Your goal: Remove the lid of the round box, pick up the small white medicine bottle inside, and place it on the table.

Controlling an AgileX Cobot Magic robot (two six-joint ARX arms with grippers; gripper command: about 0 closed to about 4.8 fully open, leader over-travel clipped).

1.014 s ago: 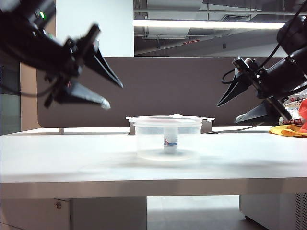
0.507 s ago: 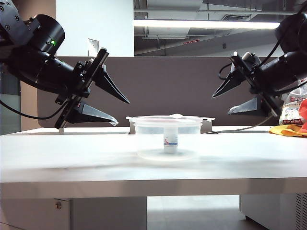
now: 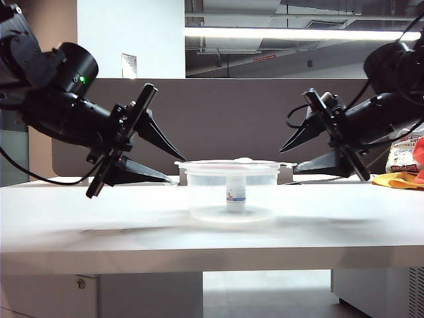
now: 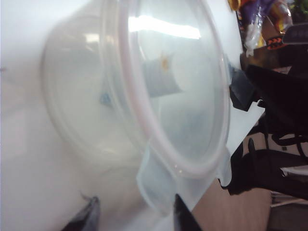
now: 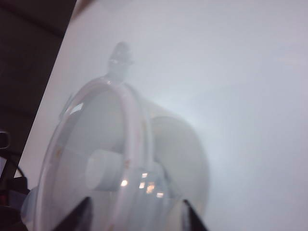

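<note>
Lid-removal step, not yet gripped: lid seated on round box mid-table, small white medicine bottle inside. Left gripper and right gripper flanking the rim, jaws apart, empty. Next: closing on the lid's edge tabs, lifting with the right gripper.

The left gripper and right gripper both angle downward toward each other, jaws spread apart.
</note>
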